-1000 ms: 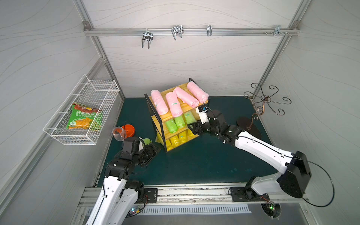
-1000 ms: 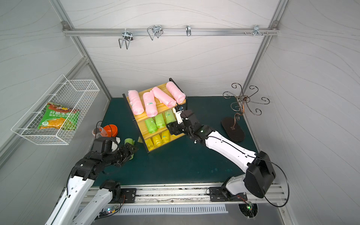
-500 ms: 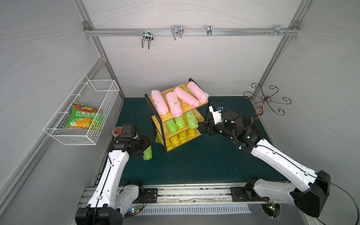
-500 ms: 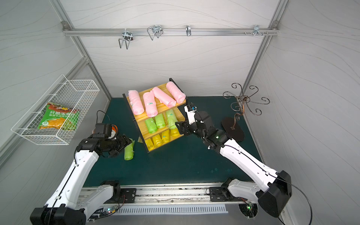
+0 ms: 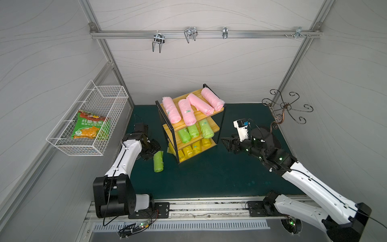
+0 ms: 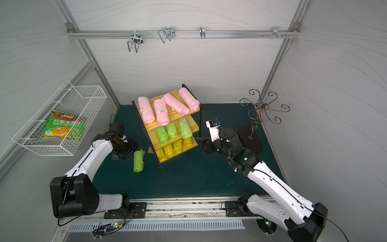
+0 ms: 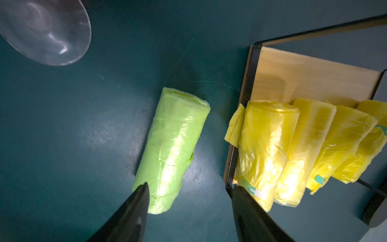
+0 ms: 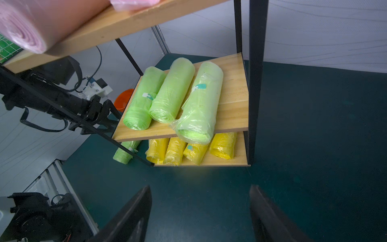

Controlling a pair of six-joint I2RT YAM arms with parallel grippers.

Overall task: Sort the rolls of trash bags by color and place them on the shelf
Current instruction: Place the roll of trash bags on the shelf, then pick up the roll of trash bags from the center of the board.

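Pickup of the loose green roll (image 7: 173, 146): left gripper (image 7: 190, 185) (jaws apart over its end) must close; right gripper (image 8: 200, 186) hangs open-jawed, empty.

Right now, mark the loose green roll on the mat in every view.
In a top view: loose green roll on the mat beside the shelf.
In a top view: roll, same spot.
Left wrist: roll alongside the yellow rolls.
Right wrist: roll beyond the bottom tier.
Shared landmark: the yellow rolls.

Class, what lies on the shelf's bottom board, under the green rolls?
Four yellow rolls lie side by side on the bottom board. In the right wrist view, the middle board covers their far ends.
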